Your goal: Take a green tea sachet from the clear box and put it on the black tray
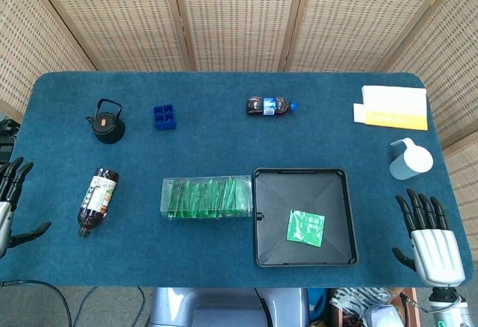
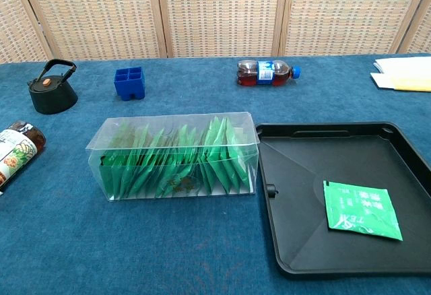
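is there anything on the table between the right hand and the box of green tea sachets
Yes: the black tray lies between the right hand and the clear box, with one green sachet already on it. The box's top looks open.

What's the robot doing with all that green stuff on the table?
Right now nothing is being held. One green tea sachet already lies flat on the black tray, and the clear box beside it is full of more sachets. The left hand and the right hand are both open at the table's edges, away from the box and tray. It looks like the sachet job is done.
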Motion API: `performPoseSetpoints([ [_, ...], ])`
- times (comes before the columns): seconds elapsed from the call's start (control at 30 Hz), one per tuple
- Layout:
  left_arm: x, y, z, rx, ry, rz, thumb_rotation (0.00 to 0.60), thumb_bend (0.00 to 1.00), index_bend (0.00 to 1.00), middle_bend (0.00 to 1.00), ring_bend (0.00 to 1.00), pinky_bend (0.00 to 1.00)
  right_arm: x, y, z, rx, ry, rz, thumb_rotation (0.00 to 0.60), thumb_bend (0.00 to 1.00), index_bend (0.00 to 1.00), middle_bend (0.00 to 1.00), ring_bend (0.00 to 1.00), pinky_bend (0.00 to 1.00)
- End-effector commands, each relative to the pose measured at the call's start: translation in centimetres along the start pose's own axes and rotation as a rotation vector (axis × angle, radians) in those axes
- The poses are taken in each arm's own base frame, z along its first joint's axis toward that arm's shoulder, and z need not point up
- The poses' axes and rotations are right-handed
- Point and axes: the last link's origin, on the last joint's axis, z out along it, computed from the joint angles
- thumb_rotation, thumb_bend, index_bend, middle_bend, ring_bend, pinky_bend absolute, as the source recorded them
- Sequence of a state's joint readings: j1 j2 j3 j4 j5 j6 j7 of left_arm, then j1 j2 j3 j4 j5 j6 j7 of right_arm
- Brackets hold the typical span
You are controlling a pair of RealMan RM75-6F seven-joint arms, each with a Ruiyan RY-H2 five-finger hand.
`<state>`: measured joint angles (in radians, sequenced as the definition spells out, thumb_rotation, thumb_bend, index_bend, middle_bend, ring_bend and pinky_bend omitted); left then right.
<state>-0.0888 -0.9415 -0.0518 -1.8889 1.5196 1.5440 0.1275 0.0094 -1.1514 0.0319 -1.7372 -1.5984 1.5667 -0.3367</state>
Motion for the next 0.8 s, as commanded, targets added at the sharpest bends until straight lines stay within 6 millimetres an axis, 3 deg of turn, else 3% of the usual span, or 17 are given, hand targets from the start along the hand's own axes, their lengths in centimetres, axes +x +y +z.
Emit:
performPoseSetpoints([
  [0.03, 0.0, 0.0, 0.0, 0.000, -0.002, 0.001, 0.600, 0.03, 0.00, 0.00, 0.00, 0.00, -0.1, -0.1, 0.1, 0.009, 0.009, 0.004, 0.600, 0.00, 0.00, 0.00, 0.00, 0.00],
  [0.23, 0.0, -0.2, 0.0, 0.005, -0.006, -0.002, 0.600, 0.03, 0.00, 0.00, 0.00, 0.00, -0.4, -0.6, 0.6, 0.043, 0.006, 0.030, 0.600, 0.00, 0.00, 0.00, 0.00, 0.00],
  [0.3, 0.0, -0.2, 0.1, 0.006, -0.006, -0.002, 0.600, 0.03, 0.00, 0.00, 0.00, 0.00, -0.3, -1.7, 1.7, 0.097, -0.014, 0.098, 0.600, 0.00, 0.01, 0.00, 0.00, 0.00],
  [0.4, -0.5, -0.1, 0.5, 0.001, -0.026, 0.001, 0.600, 0.03, 0.00, 0.00, 0.00, 0.00, 0.9, -5.0, 5.2, 0.268, -0.066, 0.200, 0.600, 0.00, 0.03, 0.00, 0.00, 0.00],
  [0.6, -1.2, 0.1, 1.0, -0.004, -0.053, 0.018, 0.600, 0.03, 0.00, 0.00, 0.00, 0.00, 2.0, -10.4, 9.6, 0.455, -0.172, 0.302, 0.600, 0.00, 0.12, 0.00, 0.00, 0.00],
  [0.7, -1.7, 0.3, 1.4, -0.006, -0.064, 0.020, 0.600, 0.03, 0.00, 0.00, 0.00, 0.00, 1.1, -16.1, 12.9, 0.587, -0.223, 0.303, 0.600, 0.04, 0.16, 0.00, 0.00, 0.00],
  [0.8, -1.8, 0.2, 1.6, -0.002, -0.066, 0.018, 0.600, 0.03, 0.00, 0.00, 0.00, 0.00, 0.4, -18.3, 13.9, 0.613, -0.256, 0.291, 0.600, 0.08, 0.17, 0.00, 0.00, 0.00],
])
